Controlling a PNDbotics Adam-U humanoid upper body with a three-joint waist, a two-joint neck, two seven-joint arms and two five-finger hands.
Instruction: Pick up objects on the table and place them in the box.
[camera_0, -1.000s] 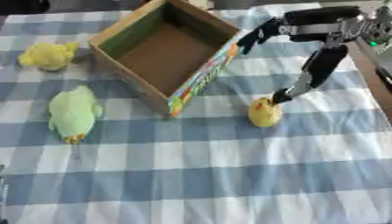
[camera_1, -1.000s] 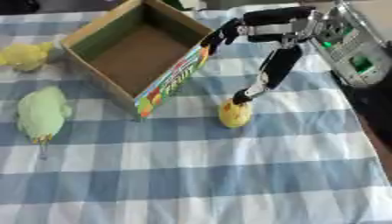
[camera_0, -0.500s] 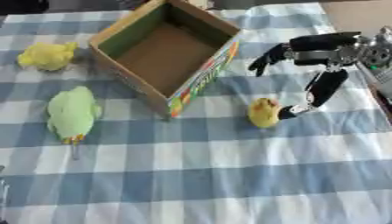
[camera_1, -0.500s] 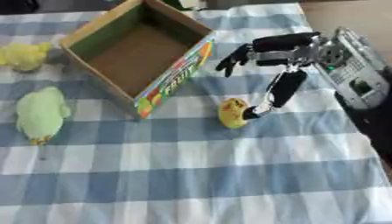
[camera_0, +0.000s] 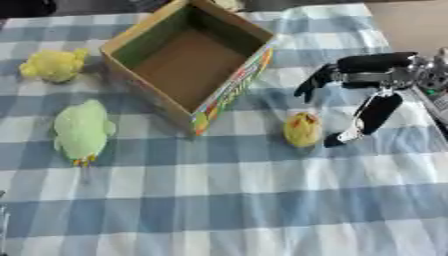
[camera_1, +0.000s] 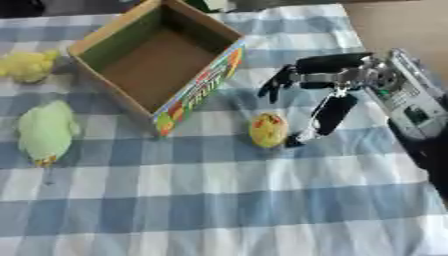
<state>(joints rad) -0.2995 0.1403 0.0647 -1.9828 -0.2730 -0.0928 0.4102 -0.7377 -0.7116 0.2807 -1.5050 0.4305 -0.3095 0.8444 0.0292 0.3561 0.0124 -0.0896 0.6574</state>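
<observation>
Left eye view showed us a small yellow plush chick (camera_0: 303, 129) lying on the blue-and-white checked tablecloth (camera_0: 245, 200), just right of the near corner of the open cardboard box (camera_0: 188, 65). We saw the chick as a rounded, soft-looking oval with orange marks at its upper end, its long axis running roughly toward and away from us and the marked end pointing away. Just beside it on the right we found the robot's right hand (camera_1: 328, 97), black with silver joints, reaching in from the right edge; its fingers were spread wide and mostly straight, holding nothing, with one long finger (camera_0: 372, 117) angled down toward the cloth so that its tip sat close to the chick's right side, though we could not tell whether it touched. The box stood skewed to the table's lines, its plain brown floor bare, its inner walls greenish and its near outer wall printed in bright colours. Farther left we noted a pale green plush toy (camera_0: 81, 131) lying flat, elongated toward and away from us, with small orange bits at its near end. Beyond it, near the box's left wall, sat a fuzzy yellow plush toy (camera_0: 54, 65). We saw no left hand in either view.
</observation>
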